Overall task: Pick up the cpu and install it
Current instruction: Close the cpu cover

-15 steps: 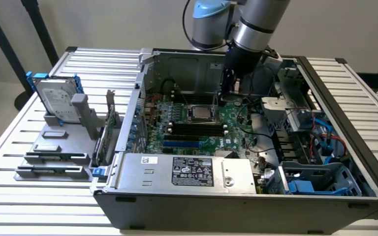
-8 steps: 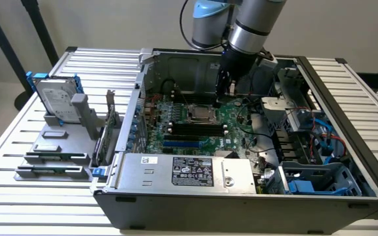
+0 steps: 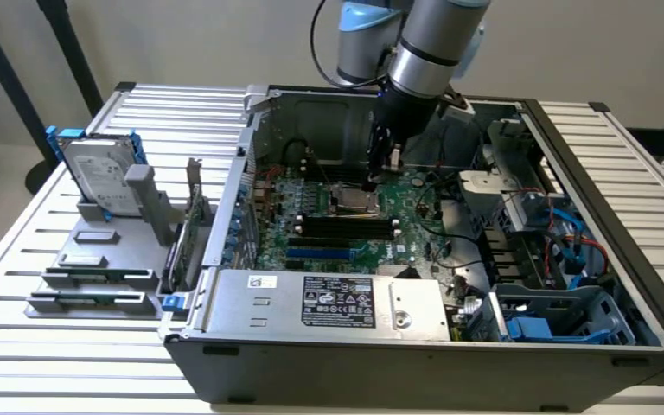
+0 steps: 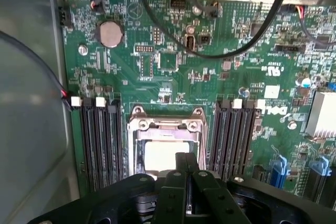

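Note:
The cpu (image 4: 159, 157) shows as a pale, shiny square lying flat inside the metal socket frame (image 4: 140, 125) on the green motherboard (image 4: 220, 72). My gripper (image 4: 185, 167) is just above it with its black fingers pressed together and nothing between them. In the exterior view the gripper (image 3: 375, 182) points down into the open computer case, its tip just above the socket (image 3: 355, 205). Whether the fingertips touch the cpu I cannot tell.
Dark memory slots (image 4: 100, 140) flank the socket on both sides, and black cables (image 4: 231, 51) cross the board. The power supply (image 3: 332, 303) takes up the left and middle of the case front. A hard drive in a blue frame (image 3: 99, 177) stands on a grey rack at the exterior view's left.

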Available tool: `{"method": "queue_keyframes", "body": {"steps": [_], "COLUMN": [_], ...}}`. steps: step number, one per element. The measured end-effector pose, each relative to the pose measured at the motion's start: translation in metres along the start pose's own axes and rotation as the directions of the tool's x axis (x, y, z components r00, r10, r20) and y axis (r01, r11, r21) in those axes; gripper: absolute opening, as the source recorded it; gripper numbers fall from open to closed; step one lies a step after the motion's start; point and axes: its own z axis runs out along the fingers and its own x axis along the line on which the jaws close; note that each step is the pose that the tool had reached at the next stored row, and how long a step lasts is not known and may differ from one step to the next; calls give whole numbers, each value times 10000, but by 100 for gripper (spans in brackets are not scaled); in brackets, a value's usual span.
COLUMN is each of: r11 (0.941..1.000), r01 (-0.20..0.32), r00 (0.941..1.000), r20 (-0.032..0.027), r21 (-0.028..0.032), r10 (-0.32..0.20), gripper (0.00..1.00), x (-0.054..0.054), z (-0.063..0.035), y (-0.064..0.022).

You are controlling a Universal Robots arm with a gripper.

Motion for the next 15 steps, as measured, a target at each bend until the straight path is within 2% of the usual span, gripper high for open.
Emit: {"method": "queue_keyframes", "body": {"steps": [7,11,15], "r11": [9999,9995,9990], "r01": [37,57,80], "r00": [10000,9999,9997], "r20": [-90,-158,-224], "r21": [154,296,450], "r10": [-36,-52,-70], "gripper": [11,11,11], "x": [1,2,3], "z": [65,103,118], "y": [-229,-376,-406]}}
